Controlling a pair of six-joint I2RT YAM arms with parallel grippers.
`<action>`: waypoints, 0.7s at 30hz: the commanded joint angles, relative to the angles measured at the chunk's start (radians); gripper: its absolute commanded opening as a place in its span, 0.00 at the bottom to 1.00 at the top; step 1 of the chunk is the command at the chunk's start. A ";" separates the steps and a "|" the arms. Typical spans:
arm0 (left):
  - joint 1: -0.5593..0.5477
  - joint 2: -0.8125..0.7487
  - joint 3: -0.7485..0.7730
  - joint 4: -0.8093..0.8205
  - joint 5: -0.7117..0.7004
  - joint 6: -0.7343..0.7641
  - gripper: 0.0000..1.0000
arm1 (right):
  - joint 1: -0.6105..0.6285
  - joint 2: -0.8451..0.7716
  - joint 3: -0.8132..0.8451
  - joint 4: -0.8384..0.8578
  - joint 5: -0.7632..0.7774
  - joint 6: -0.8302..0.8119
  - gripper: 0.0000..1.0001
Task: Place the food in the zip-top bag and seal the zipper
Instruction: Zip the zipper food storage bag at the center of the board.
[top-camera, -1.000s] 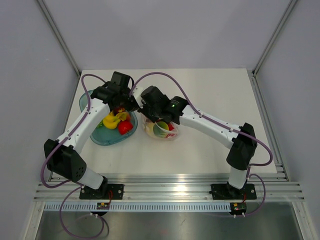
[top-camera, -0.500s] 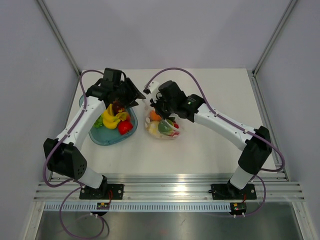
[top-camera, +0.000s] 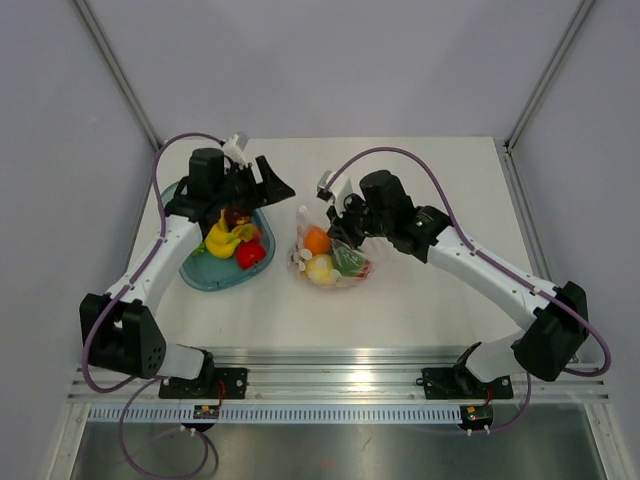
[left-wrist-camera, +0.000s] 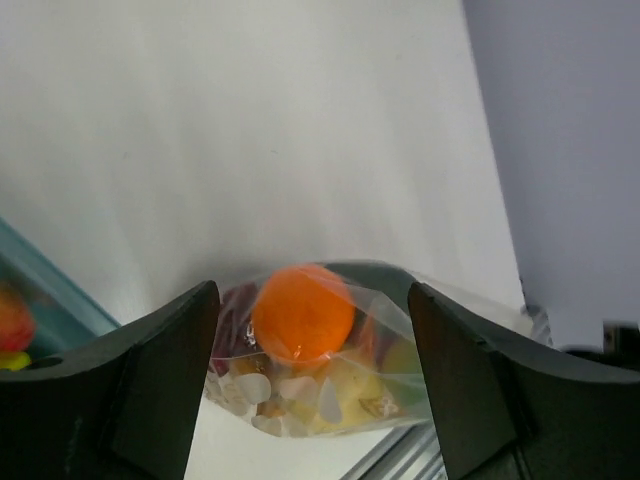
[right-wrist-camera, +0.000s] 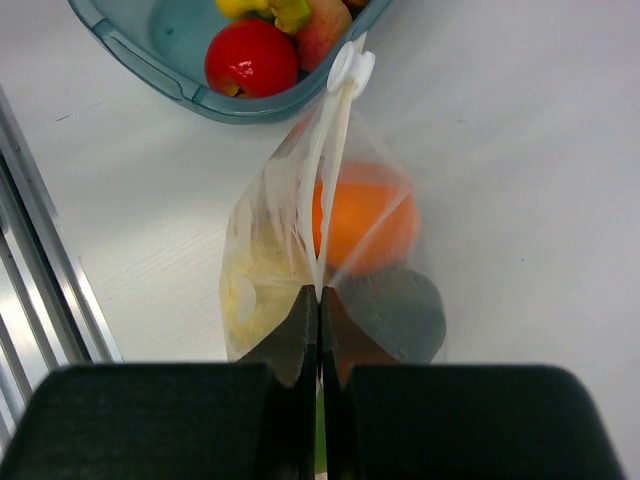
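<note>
Sealing looks underway, the right end effector (right-wrist-camera: 320, 300) pinching the zipper (right-wrist-camera: 335, 150) of the zip-top bag (right-wrist-camera: 265, 270) at centre, the left end effector (top-camera: 268, 183) wide and empty upper left; next, slide along the strip.

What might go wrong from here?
1. The red fruit and other food sit in the bowl while the right gripper pinches the mouth of the bag shut; sealing now would leave them out.
2. The orange bulges right under the zipper and may stop it closing.
3. The left gripper is open and empty, so one pinch alone holds the bag, which might slip.
</note>
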 joint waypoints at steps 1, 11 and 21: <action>0.023 -0.118 -0.172 0.411 0.310 0.080 0.80 | -0.036 -0.093 -0.030 0.158 -0.116 -0.059 0.00; 0.050 -0.146 -0.392 0.877 0.713 0.065 0.79 | -0.082 -0.103 -0.046 0.112 -0.286 -0.105 0.00; -0.009 -0.100 -0.272 0.440 0.761 0.486 0.77 | -0.087 -0.107 -0.044 0.096 -0.299 -0.119 0.00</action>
